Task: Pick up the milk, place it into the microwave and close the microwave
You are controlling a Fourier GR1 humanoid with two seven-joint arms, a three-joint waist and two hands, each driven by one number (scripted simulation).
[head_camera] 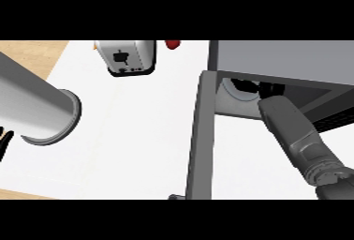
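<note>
Spanning view, white counter (124, 140). Microwave (290, 56) at right, door (197, 140) swung open. Toaster (126, 57) at far edge. Right hand (257, 87) inside microwave cavity, grip cannot tell. Left hand (5, 139) at left edge, straight fingers, holding nothing. Milk not discernible; location cannot tell.

The right hand (250, 86) lies mostly hidden under the roof of the microwave (290, 58); whether it holds anything cannot be told. The left edge cuts off the left hand (5, 139), the top a red object (172, 44).
</note>
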